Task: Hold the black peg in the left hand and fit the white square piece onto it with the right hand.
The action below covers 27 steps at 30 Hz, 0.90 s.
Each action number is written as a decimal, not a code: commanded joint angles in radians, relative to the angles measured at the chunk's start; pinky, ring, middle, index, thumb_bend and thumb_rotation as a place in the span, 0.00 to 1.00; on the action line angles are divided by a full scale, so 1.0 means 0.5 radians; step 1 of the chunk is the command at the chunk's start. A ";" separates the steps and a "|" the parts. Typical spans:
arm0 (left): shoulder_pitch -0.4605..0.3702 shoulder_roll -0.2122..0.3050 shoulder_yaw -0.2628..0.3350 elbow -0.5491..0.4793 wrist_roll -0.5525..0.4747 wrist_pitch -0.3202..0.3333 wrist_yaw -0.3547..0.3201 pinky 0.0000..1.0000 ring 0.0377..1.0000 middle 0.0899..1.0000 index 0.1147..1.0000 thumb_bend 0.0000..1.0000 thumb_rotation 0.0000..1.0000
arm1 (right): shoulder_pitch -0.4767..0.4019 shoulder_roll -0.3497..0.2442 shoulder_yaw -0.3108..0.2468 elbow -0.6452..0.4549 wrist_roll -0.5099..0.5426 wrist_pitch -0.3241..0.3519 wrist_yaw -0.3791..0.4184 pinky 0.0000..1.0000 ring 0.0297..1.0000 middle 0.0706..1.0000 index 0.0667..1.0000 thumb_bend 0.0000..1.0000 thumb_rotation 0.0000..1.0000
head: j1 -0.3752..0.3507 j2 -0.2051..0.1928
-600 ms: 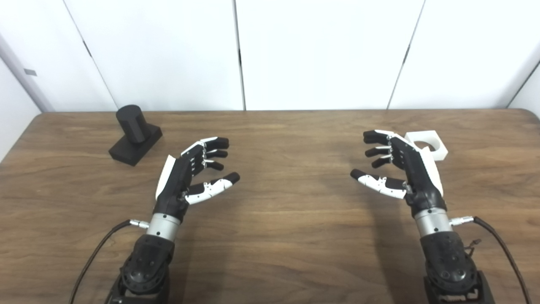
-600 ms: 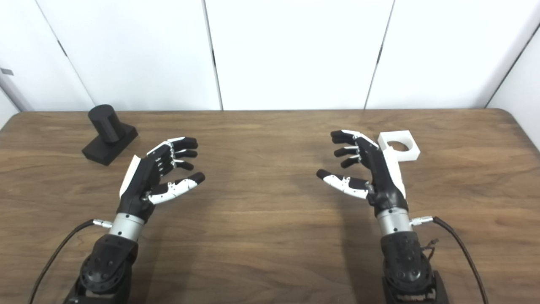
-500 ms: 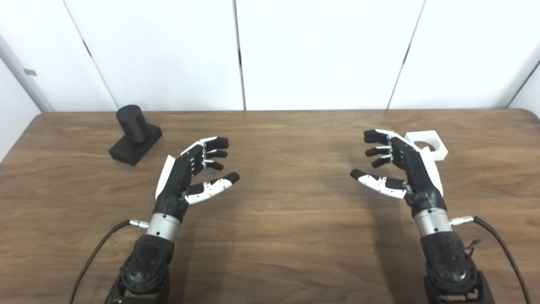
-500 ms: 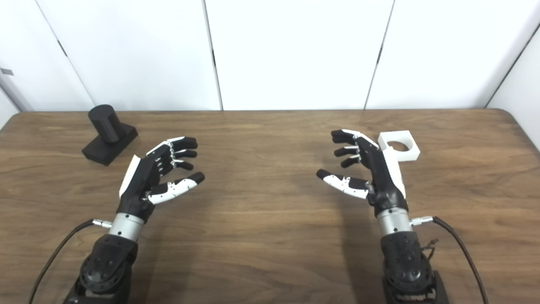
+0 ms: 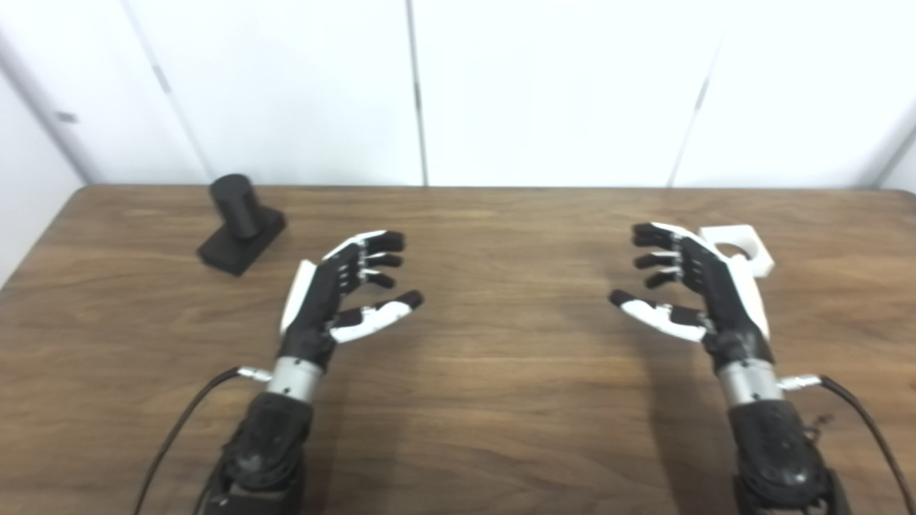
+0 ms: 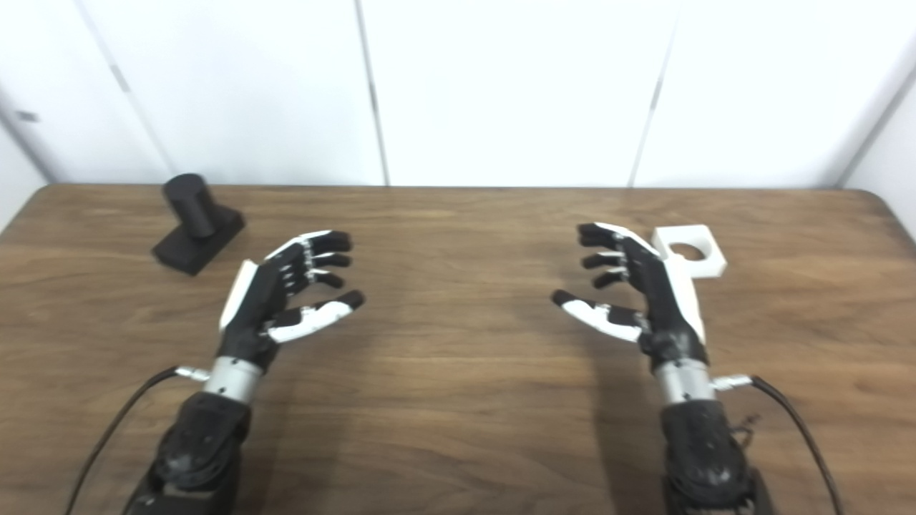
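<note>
The black peg (image 5: 241,222), a short cylinder standing on a black rectangular base, sits at the far left of the wooden table (image 5: 494,372). My left hand (image 5: 343,293) hovers open to its right and nearer me, well apart from it. The white square piece (image 5: 741,248) with a round hole lies flat at the far right. My right hand (image 5: 690,290) is open just left of that piece and partly hides its near-left corner. Neither hand holds anything.
White wall panels (image 5: 558,86) stand behind the table's far edge. Thin cables (image 5: 175,436) trail from both wrists toward the near edge. The table's rounded far right corner (image 6: 884,200) shows in the right eye view.
The whole picture has shifted slightly right and blurred, so the camera moved. Both hands keep the same open pose, and the peg and white piece lie where they were.
</note>
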 commanded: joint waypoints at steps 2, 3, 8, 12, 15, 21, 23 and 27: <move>-0.056 -0.033 -0.022 -0.032 0.004 -0.061 0.023 0.57 0.70 0.72 0.68 0.73 0.13 | -0.033 -0.038 -0.032 -0.042 0.046 -0.094 -0.001 0.51 0.62 0.71 0.71 0.55 0.01 | 0.082 -0.019; -0.055 -0.045 -0.031 -0.031 0.006 -0.055 0.024 0.56 0.69 0.72 0.67 0.73 0.12 | -0.028 -0.046 -0.035 -0.052 0.054 -0.091 0.006 0.51 0.63 0.71 0.71 0.55 0.00 | 0.141 -0.038; -0.051 -0.081 -0.062 -0.029 0.072 -0.045 0.048 0.56 0.71 0.73 0.69 0.73 0.13 | -0.006 -0.058 -0.053 -0.100 0.095 -0.036 0.028 0.53 0.65 0.73 0.72 0.51 0.00 | 0.221 -0.076; -0.050 -0.081 -0.075 -0.021 0.069 -0.070 0.039 0.58 0.71 0.73 0.70 0.71 0.12 | 0.004 -0.038 -0.067 -0.150 0.142 0.027 0.042 0.54 0.67 0.74 0.72 0.51 0.00 | 0.226 -0.085; -0.051 -0.076 -0.080 -0.011 0.042 -0.073 0.021 0.58 0.71 0.73 0.70 0.72 0.14 | 0.006 -0.033 -0.063 -0.179 0.128 0.077 0.049 0.55 0.67 0.74 0.73 0.51 0.00 | 0.233 -0.099; -0.041 -0.081 -0.082 0.017 0.039 -0.095 0.026 0.59 0.71 0.73 0.69 0.74 0.15 | 0.020 -0.022 -0.059 -0.216 0.109 0.132 0.052 0.57 0.67 0.74 0.74 0.51 0.00 | 0.245 -0.166; -0.037 -0.084 -0.084 0.025 0.043 -0.106 0.031 0.58 0.71 0.72 0.69 0.74 0.15 | 0.023 -0.020 -0.060 -0.220 0.113 0.136 0.052 0.57 0.67 0.74 0.74 0.51 0.00 | 0.247 -0.177; -0.035 -0.090 -0.093 0.046 0.060 -0.124 0.041 0.57 0.71 0.73 0.68 0.74 0.15 | 0.024 -0.018 -0.058 -0.226 0.117 0.136 0.055 0.55 0.66 0.74 0.74 0.51 0.00 | 0.253 -0.200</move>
